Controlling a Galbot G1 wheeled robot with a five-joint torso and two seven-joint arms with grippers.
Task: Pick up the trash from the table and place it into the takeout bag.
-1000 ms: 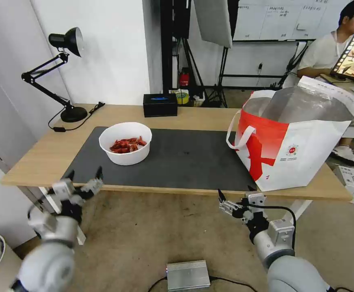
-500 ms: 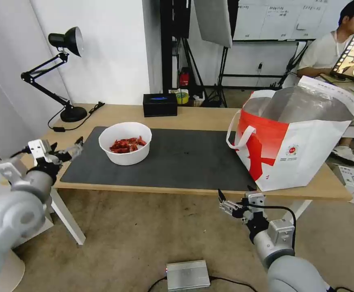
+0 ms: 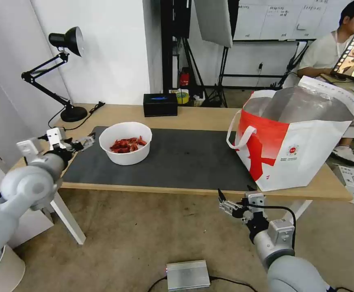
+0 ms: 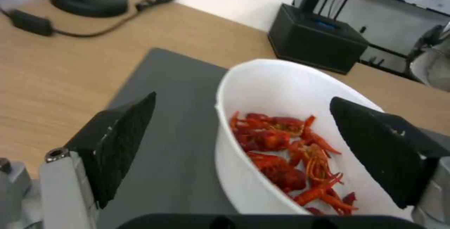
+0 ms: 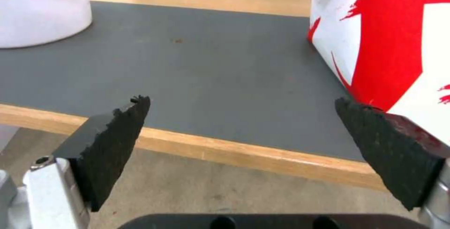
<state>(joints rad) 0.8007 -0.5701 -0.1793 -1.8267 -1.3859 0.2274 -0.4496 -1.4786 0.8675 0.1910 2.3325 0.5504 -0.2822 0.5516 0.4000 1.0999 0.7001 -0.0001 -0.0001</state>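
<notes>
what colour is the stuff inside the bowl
Red shell scraps in the white bowl, clearest in the left wrist view.

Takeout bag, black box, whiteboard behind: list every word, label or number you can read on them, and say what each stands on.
None can be read.
Takeout bag: small round red logo with a line of print below it, too small to read.
Black rectangular box: a blue mark on top, no legible letters.
Whiteboard on the back wall: handwritten lines, too blurred to read.
White bowl: no print visible.
</notes>
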